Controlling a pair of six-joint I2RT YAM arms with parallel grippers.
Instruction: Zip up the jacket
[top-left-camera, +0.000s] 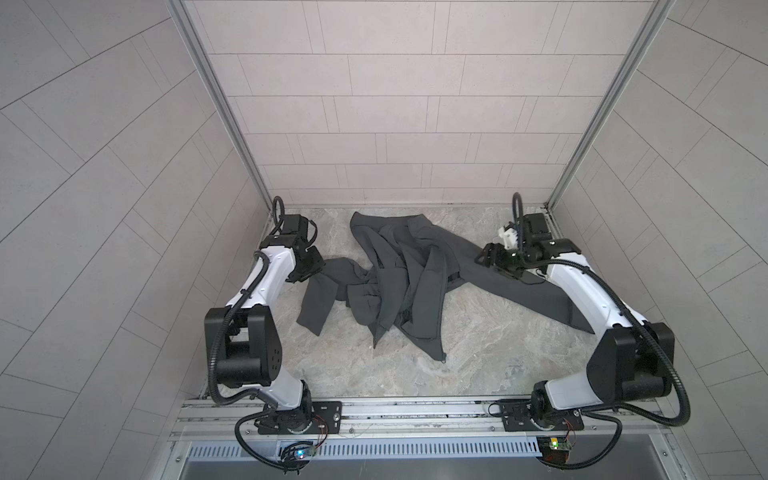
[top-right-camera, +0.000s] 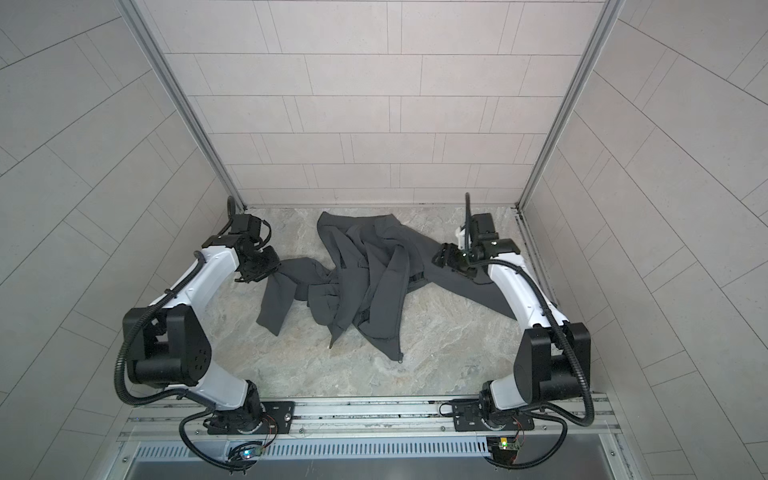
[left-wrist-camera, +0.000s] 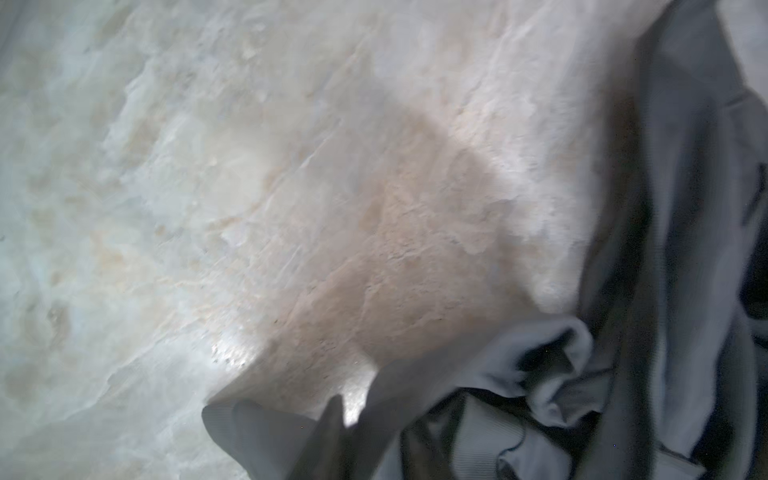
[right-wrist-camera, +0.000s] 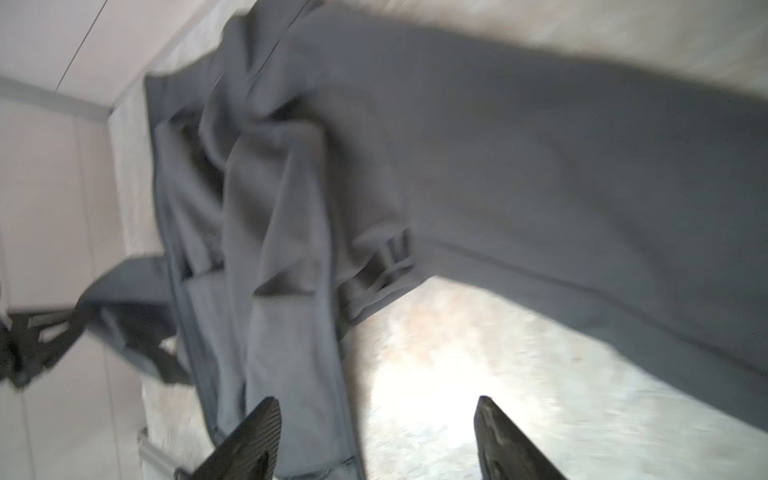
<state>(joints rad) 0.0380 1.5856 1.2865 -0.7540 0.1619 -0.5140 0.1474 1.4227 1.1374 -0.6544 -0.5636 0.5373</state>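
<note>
The dark grey jacket (top-left-camera: 399, 274) (top-right-camera: 361, 270) lies crumpled and twisted in the middle of the table, with one sleeve stretched out to each side. A zipper end (top-left-camera: 444, 358) shows at the hem corner nearest the front. My left gripper (top-left-camera: 311, 272) (top-right-camera: 266, 270) is at a bend in the left sleeve. In the left wrist view, sleeve fabric (left-wrist-camera: 478, 386) drapes over a dark finger (left-wrist-camera: 334, 415) and hides the jaws. My right gripper (top-left-camera: 485, 255) (right-wrist-camera: 376, 419) hovers open over the right sleeve (right-wrist-camera: 561, 187), with nothing between its fingers.
The marbled tabletop (top-left-camera: 478, 353) is boxed in by tiled walls at the back (top-left-camera: 382, 124) and on both sides. A metal rail (top-left-camera: 415, 409) carrying both arm bases runs along the front edge. The right sleeve passes under the right forearm (top-left-camera: 582, 291).
</note>
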